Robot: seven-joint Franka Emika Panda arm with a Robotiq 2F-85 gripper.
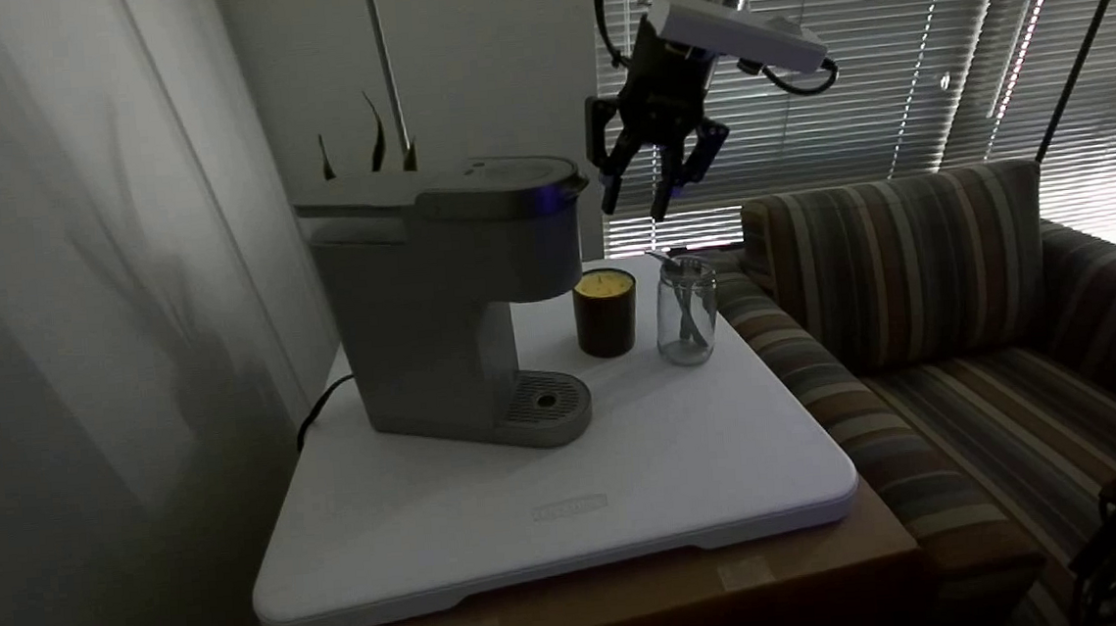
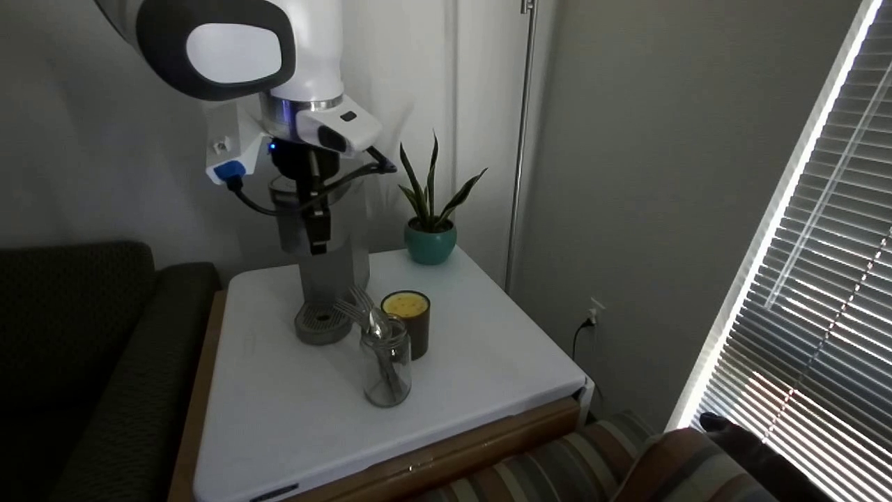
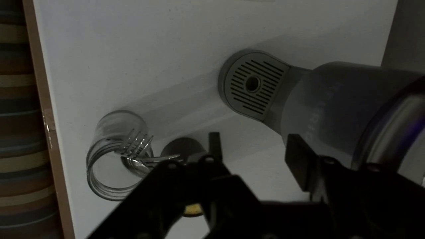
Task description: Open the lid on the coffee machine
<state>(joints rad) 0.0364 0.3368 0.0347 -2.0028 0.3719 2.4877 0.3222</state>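
The fingers [image 3: 215, 146] stand spread near the closed lid [image 1: 505, 175]; best hook its front lip [image 1: 576, 186] from below, easing upward.

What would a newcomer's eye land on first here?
Probably the grey coffee machine on the white tabletop, its lid closed. Next, the open gripper, hanging right of the machine's head in an exterior view. Then the candle and glass jar of forks, close together on the tabletop.

A claw [image 1: 636, 205], jaws apart, hangs near a coffee machine [image 1: 422, 337], its lid [image 1: 509, 171] down; below the claw, a candle [image 1: 606, 321] and jar [image 1: 685, 329] share a table [image 1: 696, 460].
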